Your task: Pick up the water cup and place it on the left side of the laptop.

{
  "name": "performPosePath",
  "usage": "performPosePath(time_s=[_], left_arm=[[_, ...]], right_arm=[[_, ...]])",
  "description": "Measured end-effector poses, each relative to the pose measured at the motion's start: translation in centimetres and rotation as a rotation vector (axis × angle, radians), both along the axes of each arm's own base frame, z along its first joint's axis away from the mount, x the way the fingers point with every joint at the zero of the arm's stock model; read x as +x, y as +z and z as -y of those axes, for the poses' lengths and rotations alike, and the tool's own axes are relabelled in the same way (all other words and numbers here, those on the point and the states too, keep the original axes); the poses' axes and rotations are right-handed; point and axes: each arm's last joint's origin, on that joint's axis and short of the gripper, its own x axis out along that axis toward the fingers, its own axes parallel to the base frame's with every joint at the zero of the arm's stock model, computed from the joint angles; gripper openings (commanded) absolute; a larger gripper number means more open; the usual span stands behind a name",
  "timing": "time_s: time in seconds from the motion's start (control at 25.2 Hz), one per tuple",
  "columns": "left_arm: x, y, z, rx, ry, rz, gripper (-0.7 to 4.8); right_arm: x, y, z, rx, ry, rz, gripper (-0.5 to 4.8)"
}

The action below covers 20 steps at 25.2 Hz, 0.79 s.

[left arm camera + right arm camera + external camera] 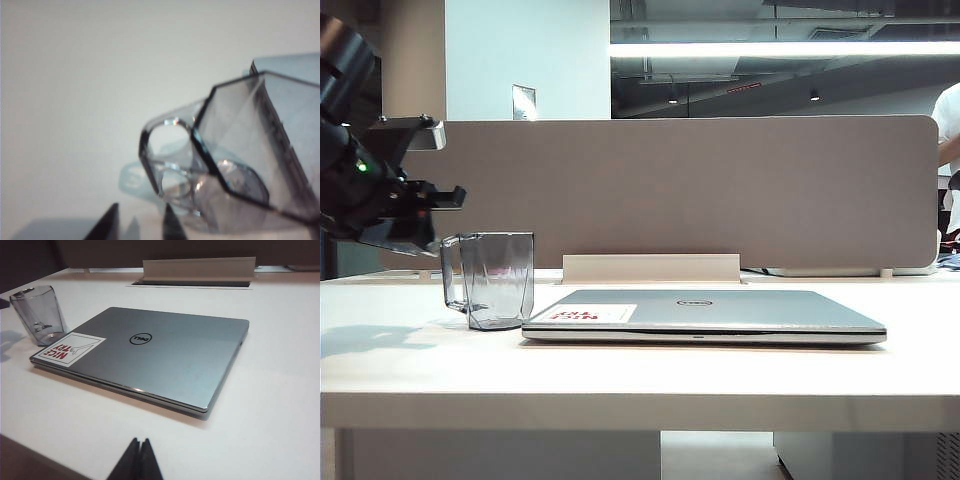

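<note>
Your water cup (498, 278) stood upright on the bench (640, 375), just left of the laptop (705, 315). Your left pincer (140, 225) was apart beside it, holding nothing. Your right pincer (141, 460) was together, near the front edge. The job looked done.

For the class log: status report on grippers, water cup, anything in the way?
Left gripper open, clear of water cup. Right gripper shut, parked. Cup upright, left of laptop. No obstructions.

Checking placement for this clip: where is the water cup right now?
The water cup stands upright on the table, left in the exterior view, just beside the closed laptop's left edge. The left gripper is above-left of it, holding nothing.
</note>
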Motion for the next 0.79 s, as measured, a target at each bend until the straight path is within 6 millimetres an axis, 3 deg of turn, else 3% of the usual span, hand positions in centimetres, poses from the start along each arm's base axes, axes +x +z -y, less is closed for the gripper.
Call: performPosePath(time_s=[0.04,0.32,0.52,0.79], left_arm=[[-0.2,0.1,0.0,0.014,-0.006,-0.013,0.16],[-2.8,1.2,-0.3,0.057,-0.038,-0.019,0.15],[-5.8,1.2,-0.8,0.05,-0.036,0.022,-0.06],[-8.5,4.0,-1.3,0.029,-0.032,0.144,-0.06]], right_arm=[[0.0,0.0,0.0,-0.001,-0.009,0.0,-0.05],[0.2,0.0,0.8,-0.043,-0.272,0.003,-0.05],[0.2,-0.1,1.2,-0.107,-0.415,0.005,-0.05],[0.2,-0.2,1.2,-0.116,-0.399,-0.003,-0.05]])
